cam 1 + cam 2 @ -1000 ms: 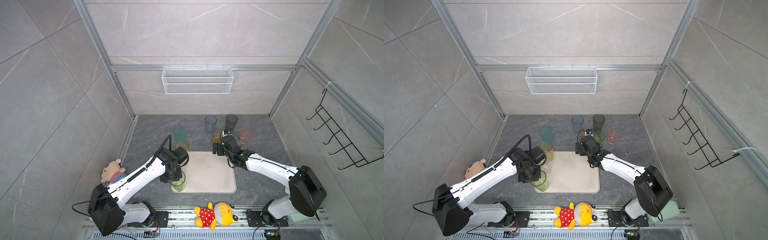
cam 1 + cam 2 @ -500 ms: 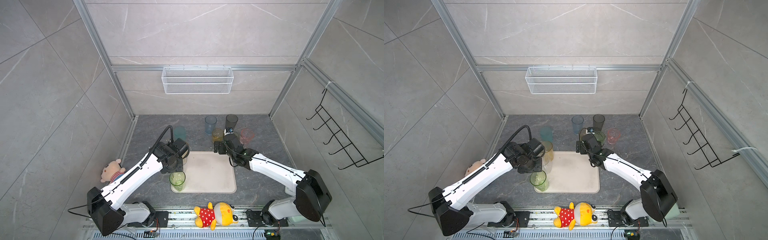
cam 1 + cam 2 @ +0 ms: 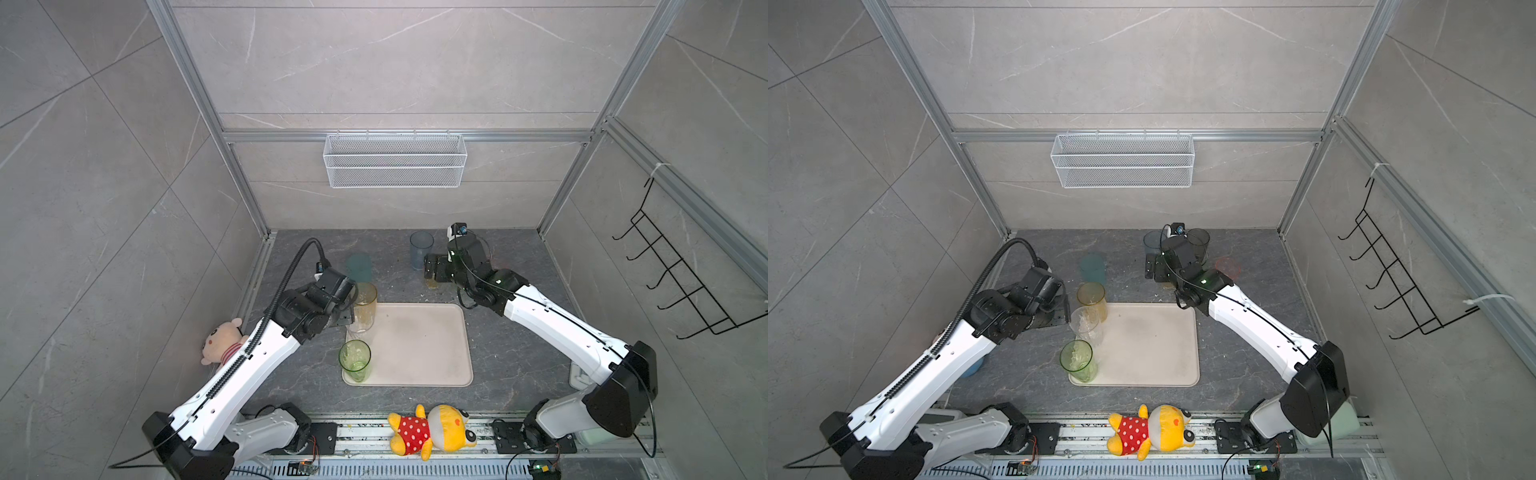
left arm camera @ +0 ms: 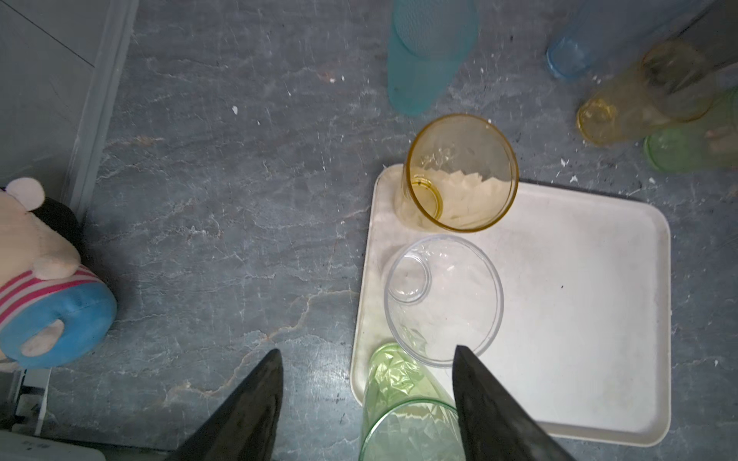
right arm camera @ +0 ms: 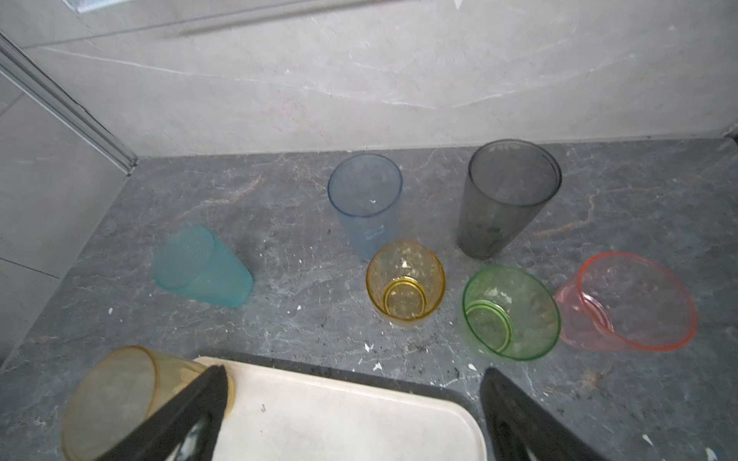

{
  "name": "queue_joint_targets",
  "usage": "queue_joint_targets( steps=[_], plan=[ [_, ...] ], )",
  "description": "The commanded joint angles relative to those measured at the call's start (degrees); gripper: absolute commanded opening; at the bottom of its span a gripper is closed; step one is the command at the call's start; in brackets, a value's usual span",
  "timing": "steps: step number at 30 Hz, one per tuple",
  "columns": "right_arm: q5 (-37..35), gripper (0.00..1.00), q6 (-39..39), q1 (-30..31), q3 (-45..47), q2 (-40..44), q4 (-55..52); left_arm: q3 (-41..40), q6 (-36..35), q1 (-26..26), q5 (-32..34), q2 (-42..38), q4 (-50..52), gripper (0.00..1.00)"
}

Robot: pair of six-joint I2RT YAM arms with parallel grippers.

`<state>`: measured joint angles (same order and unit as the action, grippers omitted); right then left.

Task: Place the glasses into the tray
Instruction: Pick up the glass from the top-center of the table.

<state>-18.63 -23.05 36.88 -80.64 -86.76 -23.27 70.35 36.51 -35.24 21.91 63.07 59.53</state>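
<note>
Three stand in tray (image 4: pixel 559 319): amber glass (image 4: pixel 459 175), clear glass (image 4: pixel 443 299), green glass (image 4: pixel 399 399); left gripper (image 4: pixel 366 349), right gripper (image 5: pixel 353 370) wide, empty.

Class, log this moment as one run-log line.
tray: holds amber glass, clear glass, green glass | left tool: open, empty | right tool: open, empty, by yellow glass

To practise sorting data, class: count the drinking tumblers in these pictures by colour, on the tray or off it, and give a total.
Amber tumbler: 1
Yellow tumbler: 1
Green tumblers: 2
Teal tumbler: 1
Pale blue tumbler: 1
Grey tumbler: 1
Pink tumbler: 1
Clear tumbler: 1
Total: 9
</note>
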Motion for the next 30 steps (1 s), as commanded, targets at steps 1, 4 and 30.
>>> queue_joint_targets(
  steps=[1,4,30],
  plan=[
    [1.63,1.0,1.75,-0.67,-5.97,-3.43,-7.1,-3.07,-3.45,2.83,1.51,-2.93,-6.35,0.72],
    [3.51,1.0,2.28,-1.44,-9.85,-5.45,-8.16,-5.93,-4.58,4.89,1.03,-5.12,-8.94,0.76],
    [9.74,0.99,4.94,-10.28,-61.81,-41.79,-37.96,-15.28,-6.17,6.74,0.06,-12.58,-13.08,1.0]
  ],
)
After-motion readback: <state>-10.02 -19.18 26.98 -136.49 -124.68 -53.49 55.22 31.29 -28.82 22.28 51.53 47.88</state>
